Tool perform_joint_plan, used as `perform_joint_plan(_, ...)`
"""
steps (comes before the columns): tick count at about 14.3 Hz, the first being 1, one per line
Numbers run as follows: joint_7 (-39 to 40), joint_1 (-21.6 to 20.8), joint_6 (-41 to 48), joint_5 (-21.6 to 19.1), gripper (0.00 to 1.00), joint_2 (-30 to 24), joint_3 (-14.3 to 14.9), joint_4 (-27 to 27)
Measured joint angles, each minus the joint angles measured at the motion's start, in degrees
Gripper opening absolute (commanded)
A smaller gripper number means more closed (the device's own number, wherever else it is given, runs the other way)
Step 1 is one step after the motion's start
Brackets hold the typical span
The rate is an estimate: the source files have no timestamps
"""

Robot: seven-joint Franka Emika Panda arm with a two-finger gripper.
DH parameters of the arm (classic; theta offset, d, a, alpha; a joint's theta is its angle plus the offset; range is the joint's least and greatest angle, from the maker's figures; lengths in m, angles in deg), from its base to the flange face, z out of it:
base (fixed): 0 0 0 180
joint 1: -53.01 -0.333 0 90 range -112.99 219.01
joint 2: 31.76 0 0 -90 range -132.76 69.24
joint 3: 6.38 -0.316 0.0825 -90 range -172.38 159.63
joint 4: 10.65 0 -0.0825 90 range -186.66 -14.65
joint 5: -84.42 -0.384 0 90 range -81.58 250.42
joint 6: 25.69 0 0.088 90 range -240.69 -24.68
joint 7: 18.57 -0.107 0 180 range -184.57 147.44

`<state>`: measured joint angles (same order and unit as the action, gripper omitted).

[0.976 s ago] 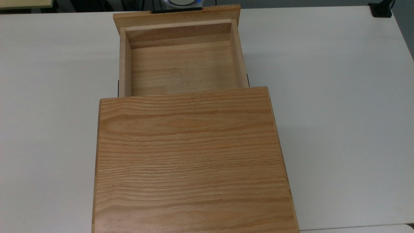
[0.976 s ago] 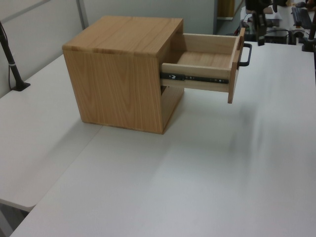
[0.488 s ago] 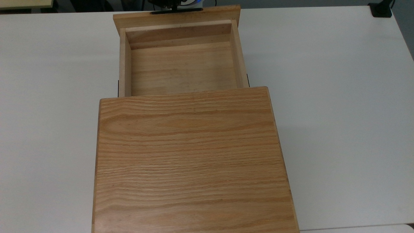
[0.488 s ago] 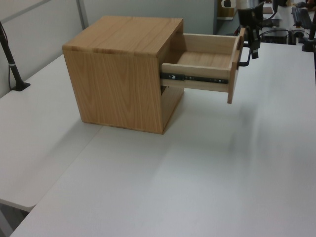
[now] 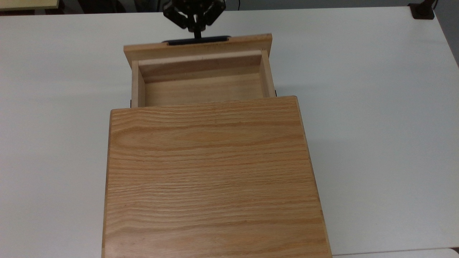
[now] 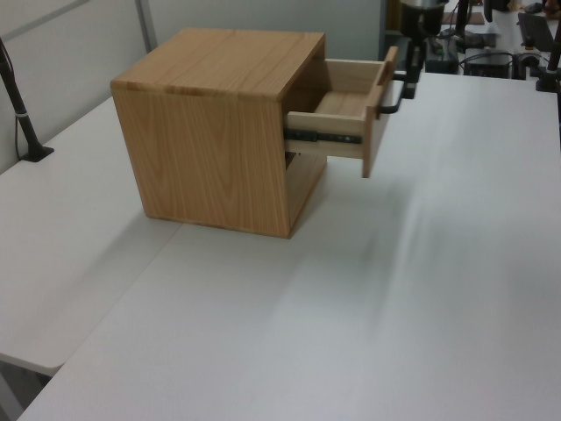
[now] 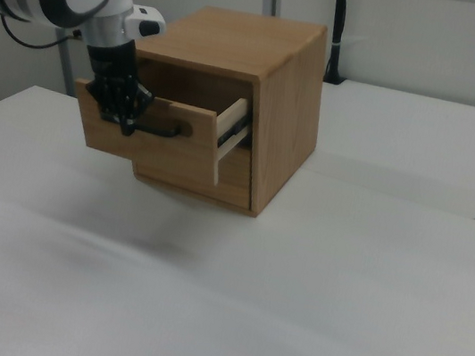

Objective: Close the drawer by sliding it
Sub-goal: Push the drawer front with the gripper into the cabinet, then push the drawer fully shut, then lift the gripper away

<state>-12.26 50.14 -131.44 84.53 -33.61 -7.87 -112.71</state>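
Observation:
The drawer [image 5: 200, 91] is a shallow light-wood tray sticking partway out of the oak cabinet [image 5: 215, 172]. Its wide front panel [image 5: 197, 47] carries a slim black bar handle [image 5: 197, 40]. My gripper [image 5: 197, 34] is shut, and its joined fingertips touch the middle of the handle from the outer side. The left view has the gripper [image 6: 410, 68] at the handle [image 6: 394, 95], in front of the front panel [image 6: 377, 123], with a black slide rail [image 6: 317, 136] showing. In the right view the gripper [image 7: 125, 127] presses at the handle's [image 7: 162, 129] middle on the drawer front [image 7: 165, 153].
The cabinet [image 7: 276, 76] stands on a white table [image 5: 376, 107] with open surface on both sides. A black clamp base [image 5: 423, 10] sits at the top view's far right corner. A black post [image 6: 19, 114] rises at the left view's left edge.
The gripper pushed against the handle. The drawer has slid some way into the cabinet, so less of its inside shows.

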Motion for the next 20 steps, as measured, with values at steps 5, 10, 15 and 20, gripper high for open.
perform_joint_plan(5,-5.45,-0.79,-5.91,0.01,0.0,7.53,0.0,5.36)
perform_joint_plan(10,-10.73,-1.65,-16.2,0.53,0.0,11.55,0.0,7.23)
perform_joint_plan(15,-15.21,-1.98,-22.53,2.38,0.0,16.6,0.0,11.21)
perform_joint_plan(20,-15.79,-2.05,-22.94,2.43,0.15,16.64,-0.01,11.21)
